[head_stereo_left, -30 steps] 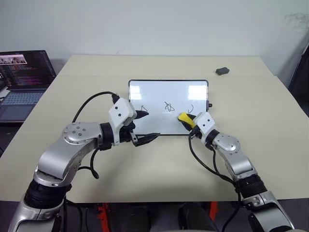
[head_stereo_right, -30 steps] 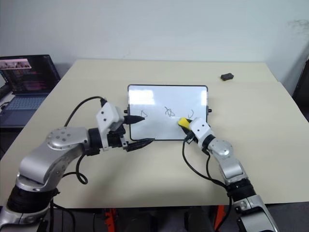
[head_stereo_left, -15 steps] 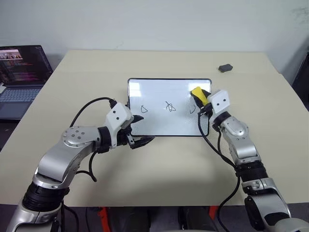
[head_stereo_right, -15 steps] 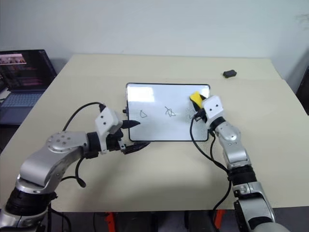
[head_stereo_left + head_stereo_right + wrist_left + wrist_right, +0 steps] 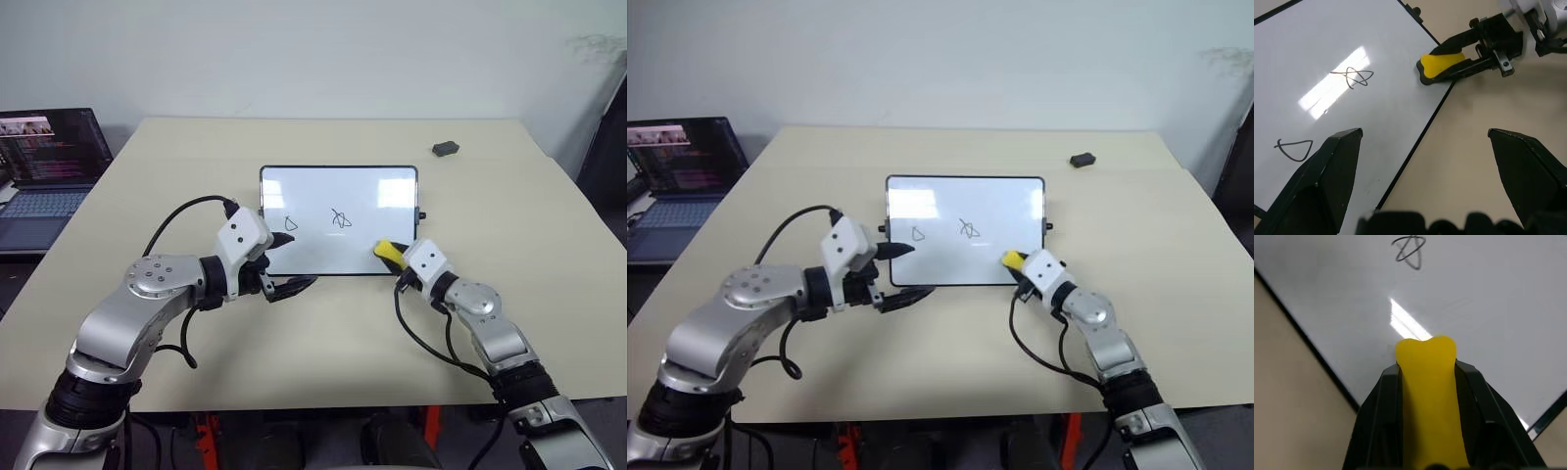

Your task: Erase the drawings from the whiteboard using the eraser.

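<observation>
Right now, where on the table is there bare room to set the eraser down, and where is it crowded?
Bare tabletop lies right of the whiteboard, nearer than the dark grey lump, and behind the board's far edge. The near edge is crowded: the left gripper sits at its left corner, and the right gripper, jaws shut on the eraser, at its right.

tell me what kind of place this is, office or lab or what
Probably an office or a lab workroom: a large plain beige table against a bare white wall, an open laptop on a side desk showing what may be code, and a small whiteboard lying flat for the robot to work on.
</observation>
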